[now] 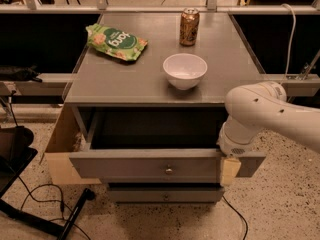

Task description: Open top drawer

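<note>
Item, my gripper [230,170]: at right end of the top drawer [145,165], which stands pulled out, placed for hauling, I judge; grip open or closed, cannot tell.

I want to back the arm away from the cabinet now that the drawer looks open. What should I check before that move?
1. top drawer pulled out, tray exposed: ok.
2. gripper at the drawer front's right end, clear of the panel: cannot tell.
3. knob free of the gripper: ok.
4. bowl, can and green bag resting on the cabinet top, back from its front edge: ok.
5. lower drawer shut: ok.
</note>
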Available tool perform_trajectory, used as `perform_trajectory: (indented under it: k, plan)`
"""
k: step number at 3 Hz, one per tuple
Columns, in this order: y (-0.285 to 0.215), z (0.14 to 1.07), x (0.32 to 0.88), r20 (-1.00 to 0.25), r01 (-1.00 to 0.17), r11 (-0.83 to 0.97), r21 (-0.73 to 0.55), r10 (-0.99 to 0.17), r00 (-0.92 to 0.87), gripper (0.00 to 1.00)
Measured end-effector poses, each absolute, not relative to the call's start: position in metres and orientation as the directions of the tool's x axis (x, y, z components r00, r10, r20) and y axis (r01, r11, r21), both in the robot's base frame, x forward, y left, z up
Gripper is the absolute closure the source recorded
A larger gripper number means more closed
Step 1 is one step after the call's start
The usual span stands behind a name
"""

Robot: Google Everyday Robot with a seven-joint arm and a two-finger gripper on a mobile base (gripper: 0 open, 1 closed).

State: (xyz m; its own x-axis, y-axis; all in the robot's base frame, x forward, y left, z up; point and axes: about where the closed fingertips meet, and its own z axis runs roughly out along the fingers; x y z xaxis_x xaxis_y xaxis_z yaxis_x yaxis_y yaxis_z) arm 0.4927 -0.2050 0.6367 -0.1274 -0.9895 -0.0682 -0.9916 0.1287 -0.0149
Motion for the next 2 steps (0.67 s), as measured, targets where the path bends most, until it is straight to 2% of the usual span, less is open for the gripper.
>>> perform_trajectory:
  k: [1, 2]
  plan:
    - [-0.192, 0.6467, 0.4547, -0.058, -0.993, 0.11, 0.029, -0.992, -0.112, 0.42]
    - [-0.1889, 0.6471, 0.4474, -0.056, -0.994, 0.101, 0.043, -0.993, -0.103, 0.65]
